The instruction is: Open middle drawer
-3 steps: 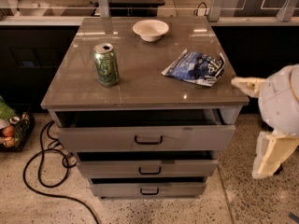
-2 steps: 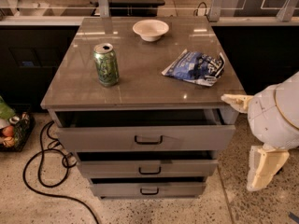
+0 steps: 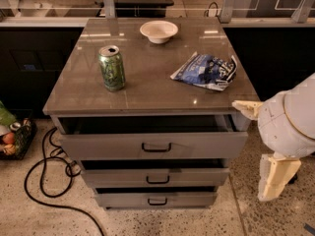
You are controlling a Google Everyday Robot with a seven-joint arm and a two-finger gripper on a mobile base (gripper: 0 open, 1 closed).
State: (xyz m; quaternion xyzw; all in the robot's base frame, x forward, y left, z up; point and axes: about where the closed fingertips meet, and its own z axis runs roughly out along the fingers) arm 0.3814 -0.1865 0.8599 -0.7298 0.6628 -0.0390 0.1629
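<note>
Middle drawer (image 3: 156, 177) untouched; hand (image 3: 274, 177) hangs right of cabinet (image 3: 147, 90), fully open.

On the counter (image 3: 147, 90) a can (image 3: 111, 68) stands left of centre. A bowl (image 3: 158, 31) sits behind it near the upper edge, and a bag (image 3: 205, 71) lies at right. Below are the top drawer (image 3: 197, 144), the middle drawer (image 3: 197, 177) and the lowest drawer (image 3: 123, 199). A cable (image 3: 37, 181) lies on the floor lower left. The gripper (image 3: 270, 181) hangs lower right, beside the drawers.
</note>
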